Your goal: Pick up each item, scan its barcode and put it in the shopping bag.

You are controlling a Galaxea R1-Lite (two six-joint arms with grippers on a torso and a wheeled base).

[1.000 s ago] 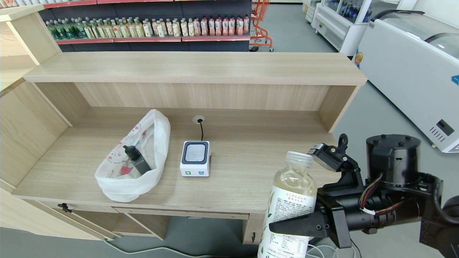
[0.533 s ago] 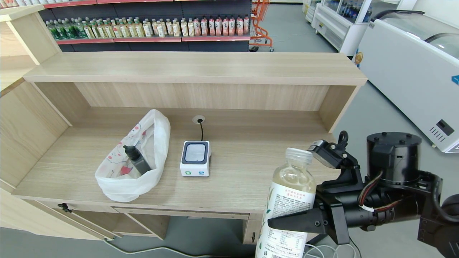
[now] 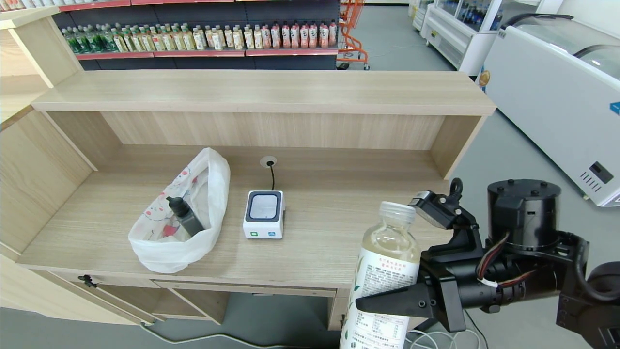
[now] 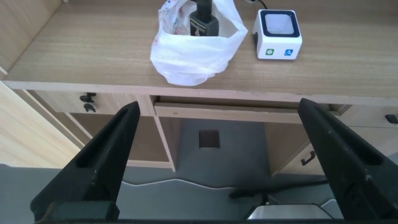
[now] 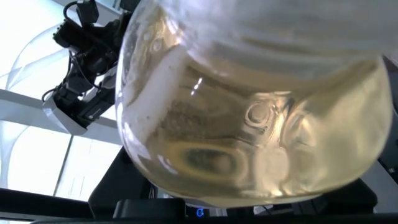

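a: where is your right tool (image 3: pixel 382 288)?

b: you have it in the air off the near right corner of the counter (image 3: pixel 339 213). it is clamped round the bottle (image 3: pixel 390 261) at the label. one finger (image 3: pixel 407 300) lies across the front of the label, and the other is hidden behind the bottle.

a: and how does the bottle sit?

b: nearly upright, cap on top, with the top leaning a little to the right. it is clear plastic with a pale yellowish drink and a white label. in your right wrist view its rounded body (image 5: pixel 249 106) is right up against the camera.

a: is it near the scanner?

b: no. the scanner (image 3: pixel 264 213) sits mid-counter with its window facing up, well apart from the bottle, to the left of it and farther back. its cable (image 3: pixel 272 177) runs to a hole at the back of the counter.

a: the bag?

b: the bag (image 3: pixel 164 257) stands just left of the scanner, not touching it, with its mouth open. a black bottle (image 3: pixel 186 218) leans inside it.

a: your left tool?

b: your left tool (image 4: pixel 217 124) is spread wide with nothing in it. its fingers (image 4: pixel 99 168) hang out in front of the counter's near edge, facing the drawer (image 4: pixel 249 115), with the bag and scanner beyond.
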